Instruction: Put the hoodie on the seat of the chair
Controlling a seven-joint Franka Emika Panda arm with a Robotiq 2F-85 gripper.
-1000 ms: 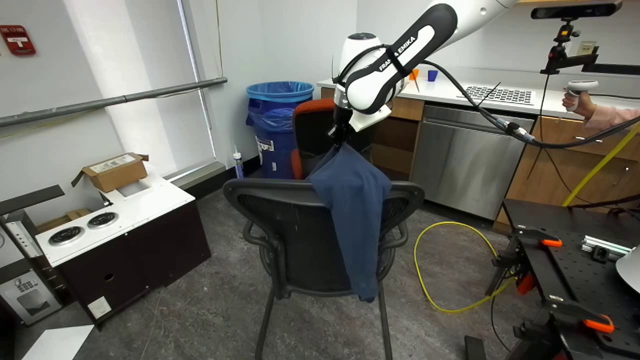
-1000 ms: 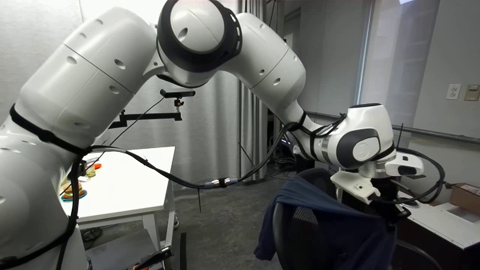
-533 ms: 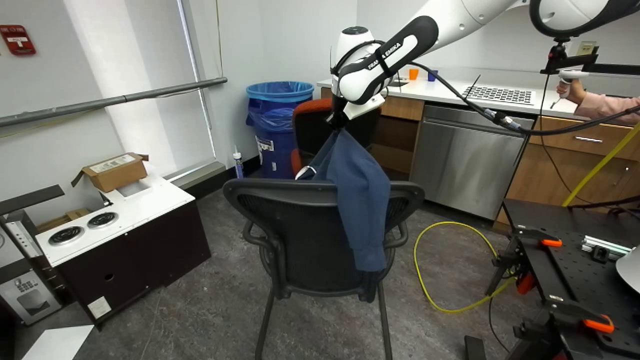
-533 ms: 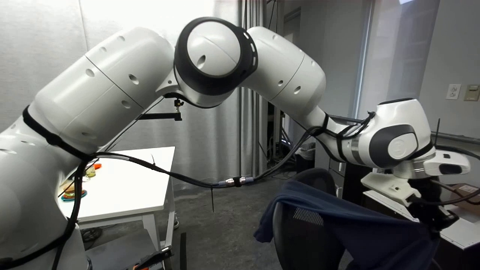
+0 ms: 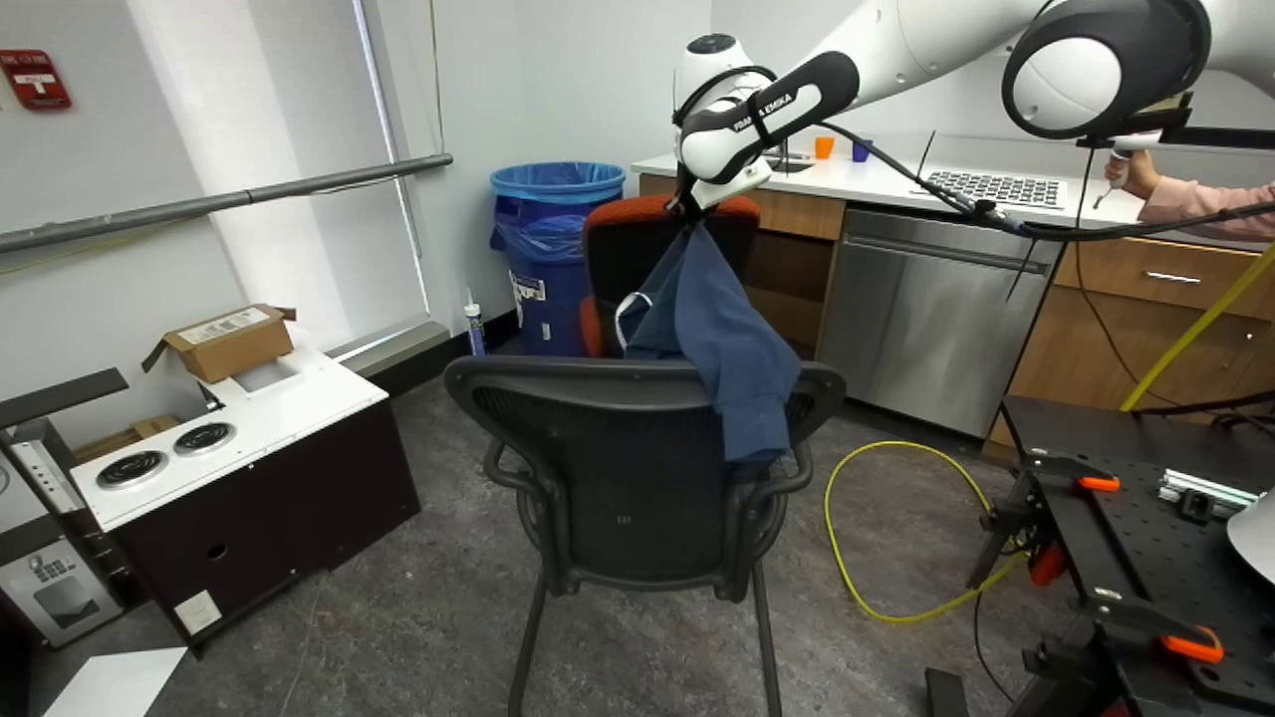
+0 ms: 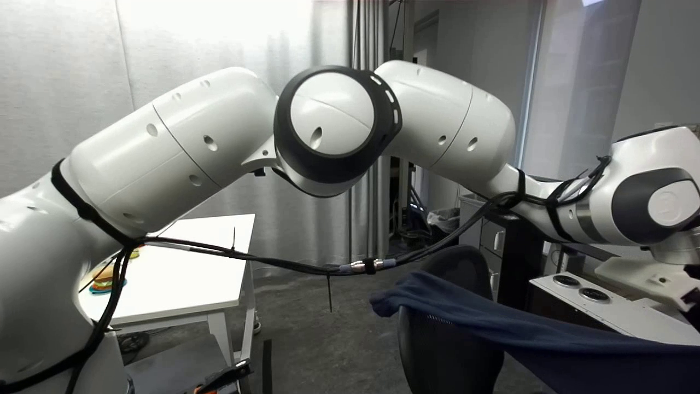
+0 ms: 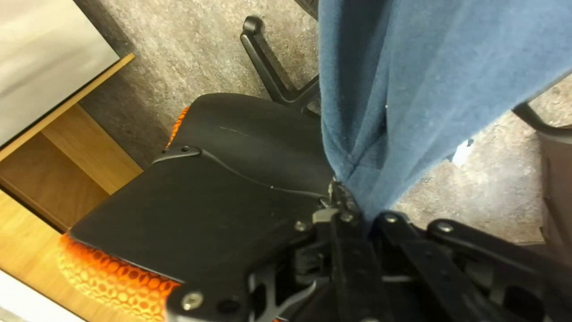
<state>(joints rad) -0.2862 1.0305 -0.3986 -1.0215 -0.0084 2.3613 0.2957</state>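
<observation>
robotiq gripper (image 7: 367,218) grasps navy hoodie (image 5: 722,329) by its far end; it looks soft, probably light, best held bunched.

From far away I see a gray floor (image 5: 398,617), pale walls (image 5: 608,80) and a big blue bin (image 5: 558,319). A window shade (image 5: 214,119) glows with light. A gray curtain (image 6: 301,219) hangs behind a white bench (image 6: 186,279).

Navy hoodie (image 6: 547,336) stretched across top of chair (image 6: 448,355); white table (image 6: 188,282) behind arched arm (image 6: 336,117).
</observation>
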